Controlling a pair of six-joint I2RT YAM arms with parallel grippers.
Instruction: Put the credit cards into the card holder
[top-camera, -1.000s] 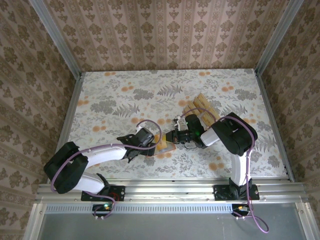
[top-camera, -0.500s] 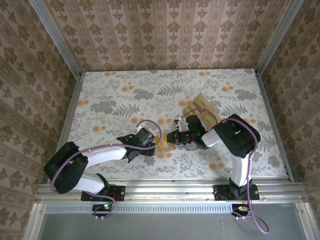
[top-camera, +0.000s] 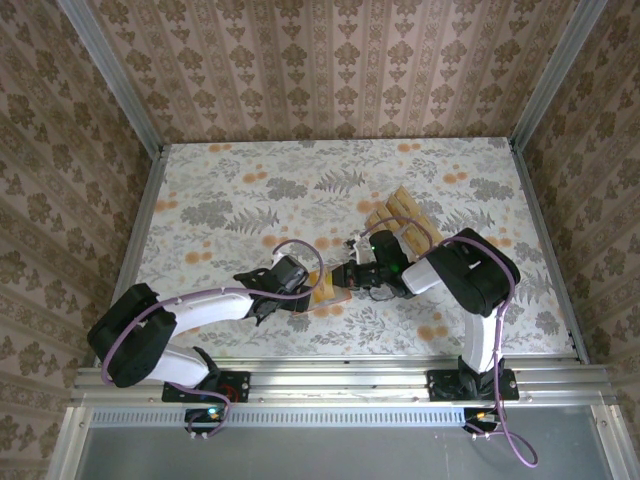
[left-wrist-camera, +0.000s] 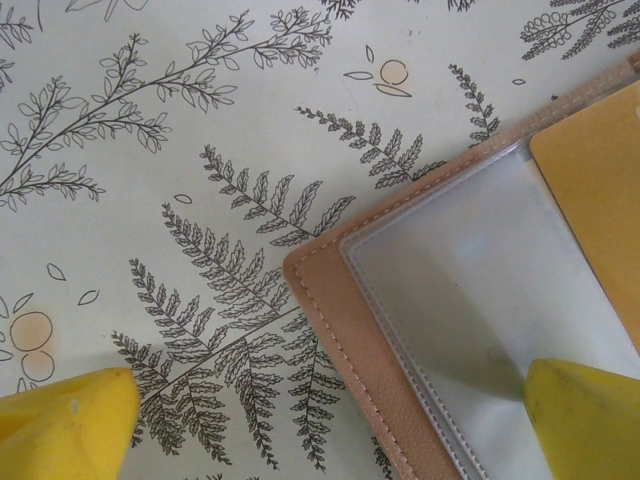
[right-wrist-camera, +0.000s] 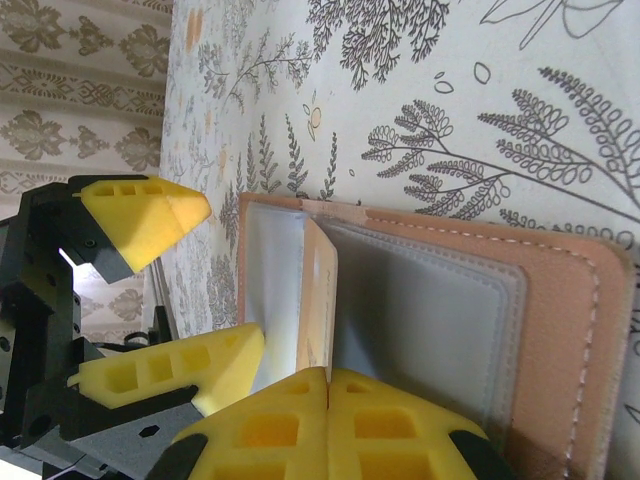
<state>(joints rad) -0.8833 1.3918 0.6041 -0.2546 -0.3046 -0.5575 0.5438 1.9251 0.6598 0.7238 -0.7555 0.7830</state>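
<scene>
Arms: two, with the left arm based at 7 o'clock of the table and the right arm based at 5 o'clock. Grippers: two, the left gripper and the right gripper. Yellow fingertips: four, two per gripper. Card holder: one, near the table centre. Credit cards: one single credit card at the card holder. The remainder form one fanned stack at 1 o'clock from the card holder. They overlap, so the exact count in the fanned stack cannot be read. Table: one.
</scene>
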